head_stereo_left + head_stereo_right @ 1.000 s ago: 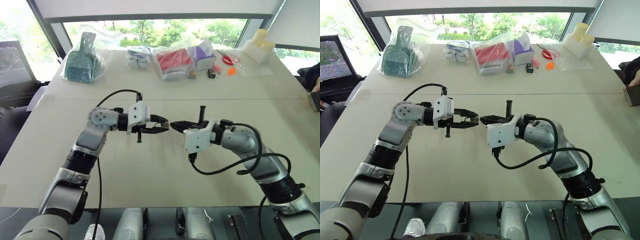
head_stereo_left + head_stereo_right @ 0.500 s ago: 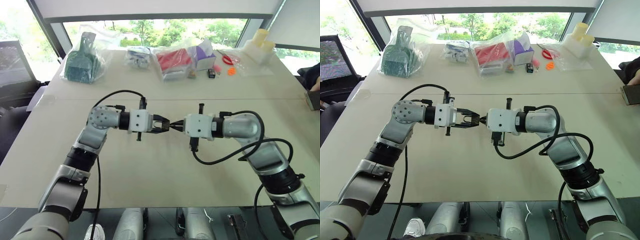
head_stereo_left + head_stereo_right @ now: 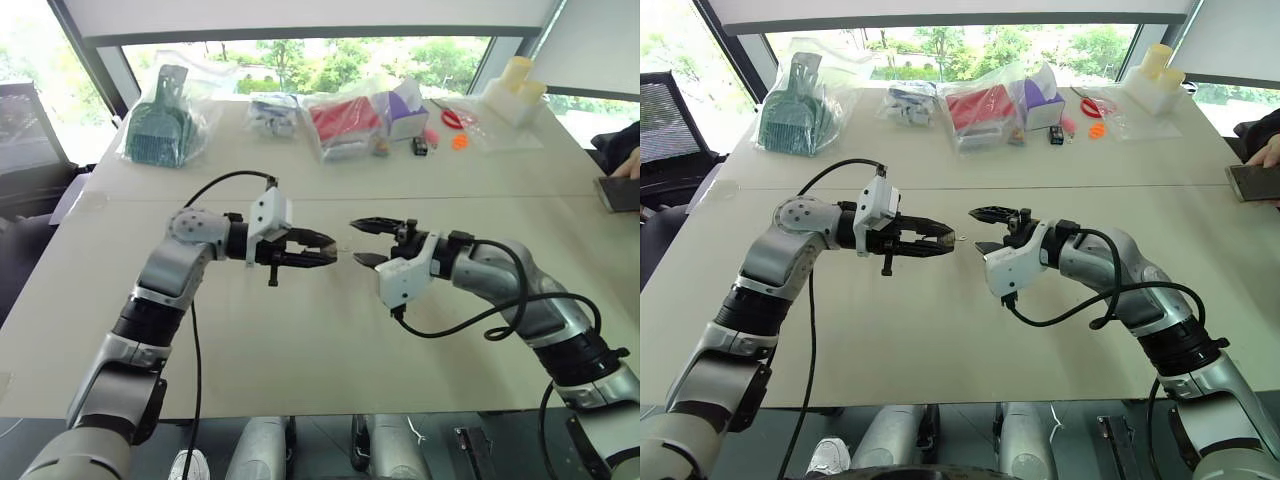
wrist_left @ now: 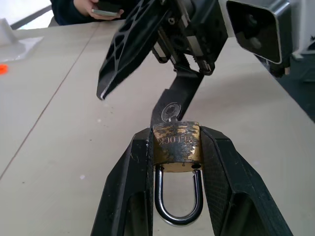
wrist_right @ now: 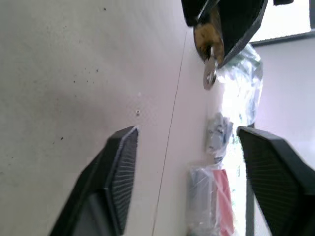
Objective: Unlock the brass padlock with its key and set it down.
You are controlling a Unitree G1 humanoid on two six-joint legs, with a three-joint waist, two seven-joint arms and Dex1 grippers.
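Note:
The brass padlock is pinched between the two black fingers of my left gripper, above the middle of the table, with its silvery shackle lying back between the fingers. The key sticks out of the padlock's end towards my right gripper. That gripper is open, a short gap from the key, one finger on each side of it, touching nothing. In the right wrist view, padlock and key hang beyond the spread fingers.
Along the table's far edge lie bagged goods: a green scoop, a red item, a purple box, scissors and white containers. A person's hand with a phone rests at the right edge.
My right gripper was shut at the key; it has opened, let go and drawn back a little. Both wrists have rolled. The left gripper keeps the padlock in about the same place.

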